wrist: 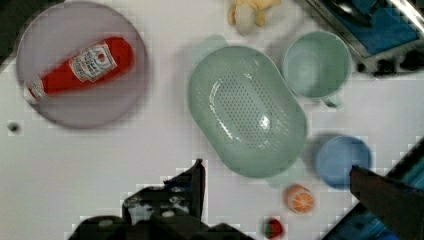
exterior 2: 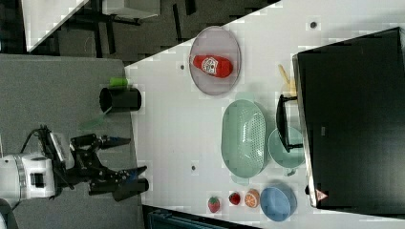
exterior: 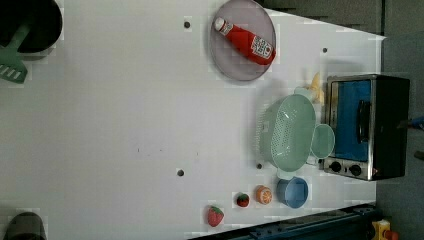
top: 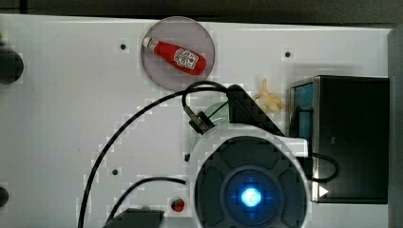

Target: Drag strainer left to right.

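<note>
gripper (exterior 2: 131, 155) seen in the right view at the right view's lower left, off the white table (exterior 2: 181, 124), fingers spread wide apart, nothing between them. in the wrist view, two dark fingers (wrist: 192, 182) far apart at the near edge, empty.

strainer (exterior: 289, 131) resting on the table, open side up, rows of tiny holes visible in its floor. in the left view, placed toward the left view's right, just beside the toaster oven (exterior: 367, 125). small tab handles at both ends of the oval. in the right view, strainer (exterior 2: 244, 137) lying between a grey plate and a row of small toy foods. well apart from the gripper, untouched.

mint-green mug (exterior: 322, 141) touching or nearly touching the strainer's rim, between strainer and toaster oven. blue bowl (exterior: 293, 192) near the strainer's lower end in the left view. orange slice (exterior: 263, 194), small strawberry (exterior: 243, 200) and larger strawberry (exterior: 215, 215) lined up beside the bowl.

ketchup bottle (exterior: 245, 41) lying on its side on the grey plate (exterior: 225, 62), near the strainer's other end. peeled banana (wrist: 250, 11) near the strainer's tab handle and the mug.

dark pot (exterior 2: 120, 99) with a green utensil at the table edge in the right view.

in the top view, robot arm's wrist end covering most of the strainer (top: 219, 114); black cable (top: 123, 130) looping across the table.
</note>
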